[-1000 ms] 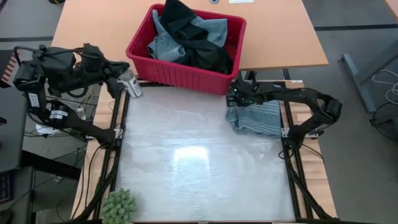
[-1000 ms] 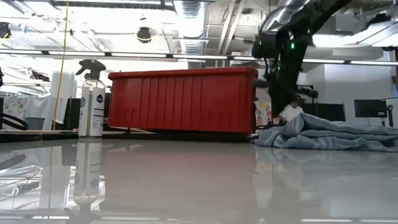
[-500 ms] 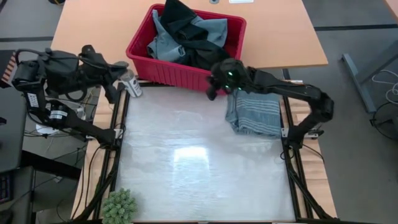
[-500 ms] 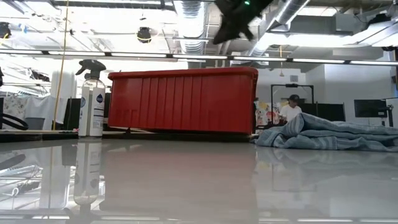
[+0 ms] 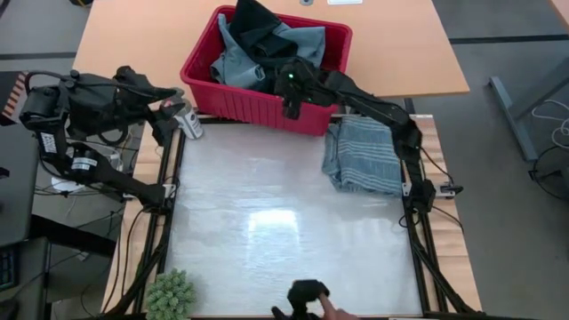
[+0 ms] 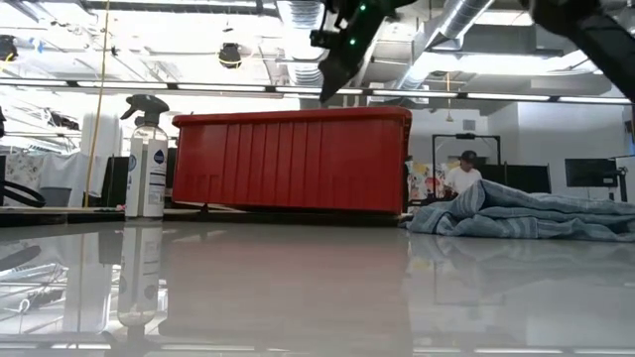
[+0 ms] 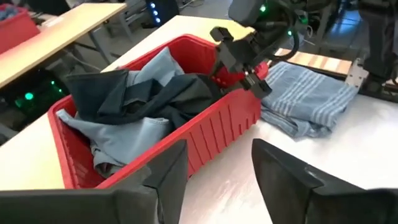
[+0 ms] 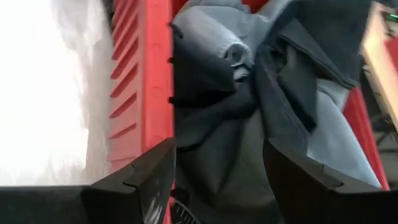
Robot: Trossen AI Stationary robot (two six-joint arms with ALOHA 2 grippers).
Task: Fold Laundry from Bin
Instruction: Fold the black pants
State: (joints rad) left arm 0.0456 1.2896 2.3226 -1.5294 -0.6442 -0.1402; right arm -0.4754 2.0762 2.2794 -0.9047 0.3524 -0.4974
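The laundry point(image 5: 267, 49) is piled in the red bin point(image 5: 233, 104) at the back of the bench point(image 5: 284, 240). One striped cloth point(image 5: 364, 156) lies folded on the bench, just beside the bin. The right claw point(image 5: 291, 100) hangs over the bin's front edge, open and holding nothing. The left claw point(image 7: 214, 168) waits at the left side near a spray bottle point(image 5: 185, 120), open and empty too.
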